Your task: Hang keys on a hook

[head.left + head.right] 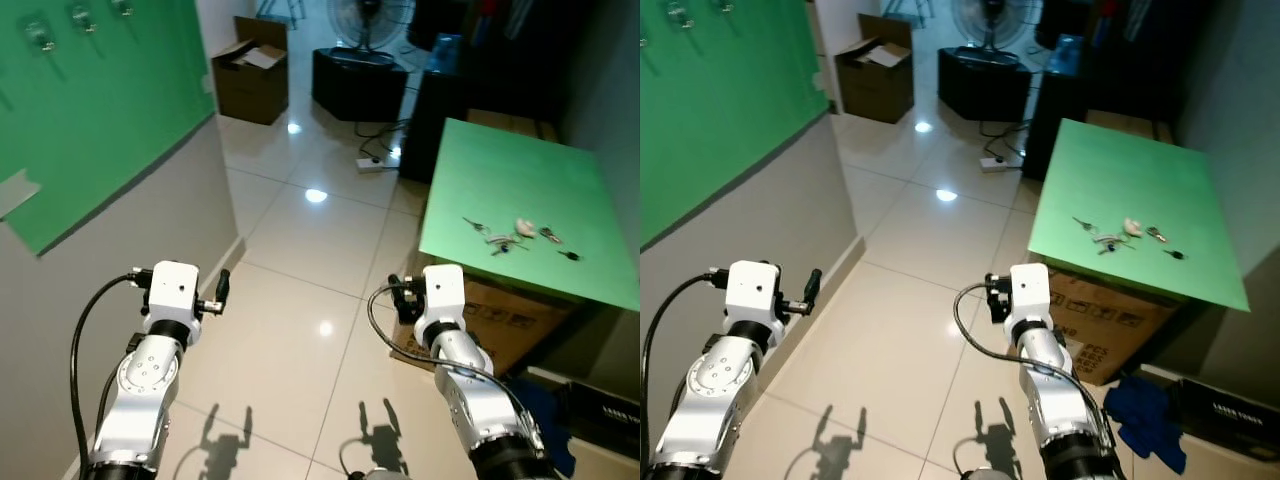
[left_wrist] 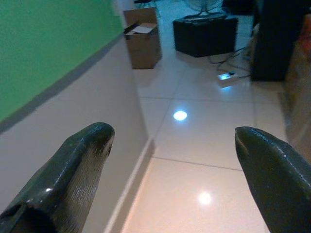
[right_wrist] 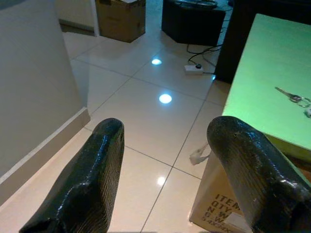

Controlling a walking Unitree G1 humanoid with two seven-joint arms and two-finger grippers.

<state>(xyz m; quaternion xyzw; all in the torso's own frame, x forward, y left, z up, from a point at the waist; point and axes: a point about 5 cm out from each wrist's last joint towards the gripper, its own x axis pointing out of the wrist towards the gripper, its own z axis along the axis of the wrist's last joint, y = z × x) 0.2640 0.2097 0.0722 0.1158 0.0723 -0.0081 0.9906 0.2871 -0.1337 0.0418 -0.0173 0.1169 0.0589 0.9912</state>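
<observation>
— Where are the keys (image 1: 497, 238) sitting?

— You are looking at them lying loose on the green tabletop (image 1: 500, 180), toward its near edge, with a small pale thing (image 1: 525, 227) lying among them. A cardboard box (image 1: 500, 320) is sitting under that tabletop.

— And the hooks (image 1: 40, 35)?

— Across the floor (image 1: 300, 260) from the tabletop, on the green wall panel (image 1: 110, 100); they are hanging bare.

— What are your grippers doing?

— Your right gripper (image 3: 165, 160) is hovering over the floor just short of the tabletop's near corner, fingers (image 3: 92, 170) spread wide and holding nothing. Your left gripper (image 2: 170, 160) is pointing along the wall opposite the tabletop, fingers (image 2: 77, 165) also wide and holding nothing.

— Anything beyond the tabletop?

— A fan (image 1: 365, 20), a dark cabinet (image 1: 360, 85), a power strip (image 1: 370, 163) and an open box (image 1: 250, 70).
</observation>
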